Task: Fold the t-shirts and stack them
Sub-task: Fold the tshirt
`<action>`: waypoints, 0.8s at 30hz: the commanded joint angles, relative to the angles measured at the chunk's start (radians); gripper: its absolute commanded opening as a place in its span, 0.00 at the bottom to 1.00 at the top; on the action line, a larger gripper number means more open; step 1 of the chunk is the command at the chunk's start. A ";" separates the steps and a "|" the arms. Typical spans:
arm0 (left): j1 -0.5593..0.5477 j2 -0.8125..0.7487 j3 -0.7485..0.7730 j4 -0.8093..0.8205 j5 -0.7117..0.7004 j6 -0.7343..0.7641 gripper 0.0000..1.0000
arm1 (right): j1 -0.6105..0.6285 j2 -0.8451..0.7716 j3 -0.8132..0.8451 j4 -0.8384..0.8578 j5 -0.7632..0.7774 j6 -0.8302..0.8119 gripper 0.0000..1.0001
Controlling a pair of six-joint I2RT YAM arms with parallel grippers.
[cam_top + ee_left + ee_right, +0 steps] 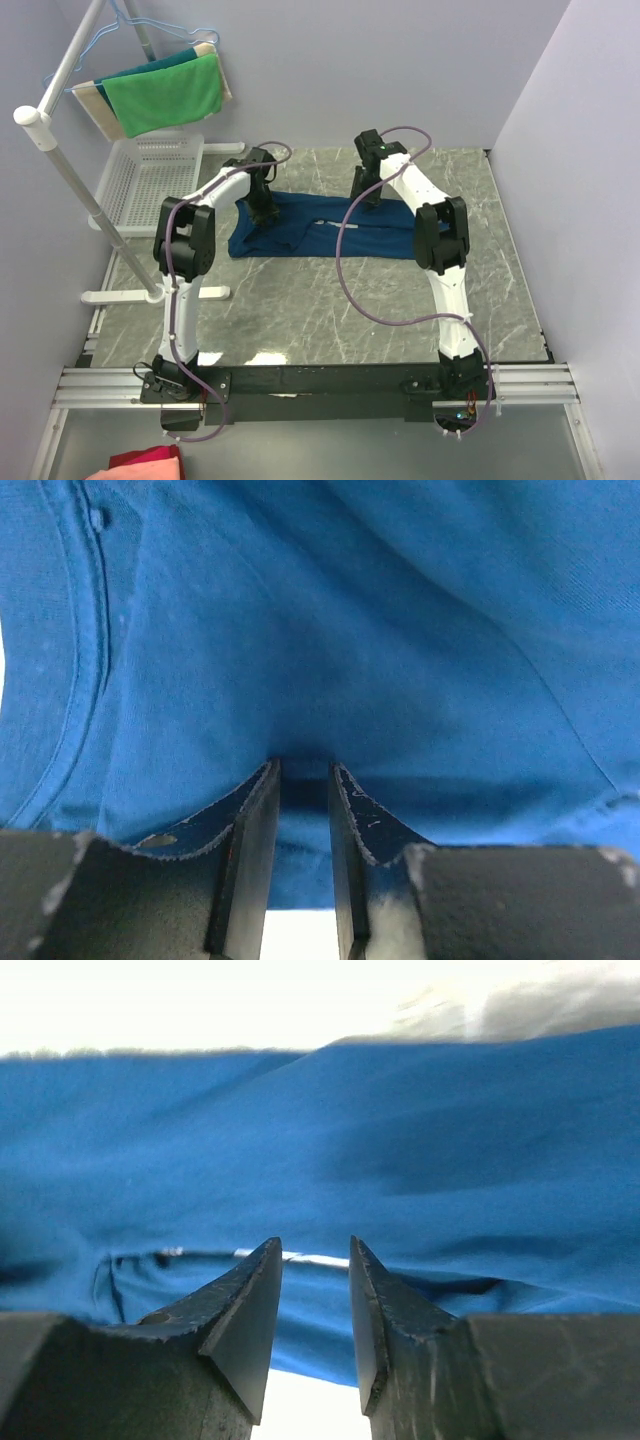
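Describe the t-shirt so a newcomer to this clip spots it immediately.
Start at the grey marble table. On its far half, a dark blue t-shirt lies stretched left to right. It is the only cloth on the tabletop; the green cloth hangs on the white rack at far left.

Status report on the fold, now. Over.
Left gripper part open over navy t-shirt's left part. Right gripper hovers above shirt inside its far edge, part open. Shirt lies across the table; white basket apart, left of it.
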 commanded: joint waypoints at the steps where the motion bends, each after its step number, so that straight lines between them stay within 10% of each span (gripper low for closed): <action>1: -0.002 0.007 0.053 0.051 -0.079 -0.036 0.33 | 0.083 -0.077 0.021 -0.005 -0.044 -0.106 0.41; 24: 0.080 0.084 0.179 0.034 -0.029 -0.036 0.46 | 0.394 0.048 0.159 -0.008 -0.048 -0.163 0.49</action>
